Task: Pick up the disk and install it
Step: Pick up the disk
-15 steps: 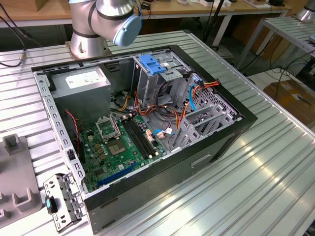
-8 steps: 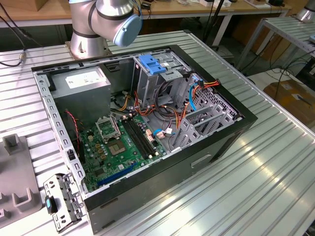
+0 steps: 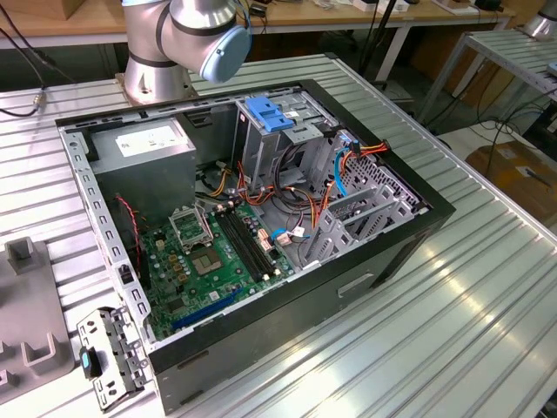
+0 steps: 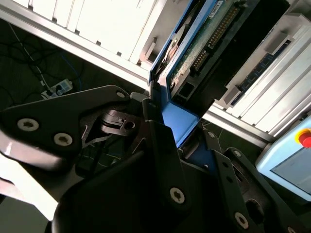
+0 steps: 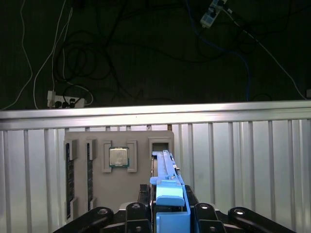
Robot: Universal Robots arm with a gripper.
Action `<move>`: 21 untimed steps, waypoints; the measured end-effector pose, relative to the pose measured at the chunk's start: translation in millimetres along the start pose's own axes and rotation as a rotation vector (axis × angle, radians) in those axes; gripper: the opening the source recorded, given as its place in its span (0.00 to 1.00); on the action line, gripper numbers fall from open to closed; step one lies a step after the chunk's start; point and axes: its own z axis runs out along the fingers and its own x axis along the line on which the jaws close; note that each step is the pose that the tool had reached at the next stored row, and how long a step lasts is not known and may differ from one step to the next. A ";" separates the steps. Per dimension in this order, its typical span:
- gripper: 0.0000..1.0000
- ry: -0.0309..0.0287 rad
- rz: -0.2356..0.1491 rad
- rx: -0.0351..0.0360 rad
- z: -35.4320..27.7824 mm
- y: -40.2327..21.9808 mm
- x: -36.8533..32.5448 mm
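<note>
The gripper (image 5: 169, 209) is clamped on the blue side rails of the disk (image 5: 165, 170), held edge-on over the grey tray (image 5: 97, 194); it looks stiff, weighty and shock-sensitive, so the rails seem the safest hold.

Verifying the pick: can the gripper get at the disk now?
Likely yes: the gripper has its jaws flanking the disk at the grey tray, apparently shut on it; nothing intervenes.

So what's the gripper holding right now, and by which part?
The gripper is shut on the disk, clamping it at its blue plastic end.
</note>
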 end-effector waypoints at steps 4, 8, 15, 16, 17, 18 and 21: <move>0.37 0.0000 0.000 0.0000 -2.9 0.0 0.0; 0.37 0.0000 0.000 0.0000 -4.3 0.0 0.0; 0.37 0.0000 0.000 -0.0002 -11.5 0.0 0.0; 0.37 0.0000 0.000 -0.0002 -12.0 0.0 0.0; 0.37 0.0000 0.000 -0.0002 -12.6 0.0 0.0; 0.37 0.0000 0.000 -0.0002 -13.2 0.0 0.0; 0.37 0.0000 0.000 -0.0003 -14.7 0.0 0.0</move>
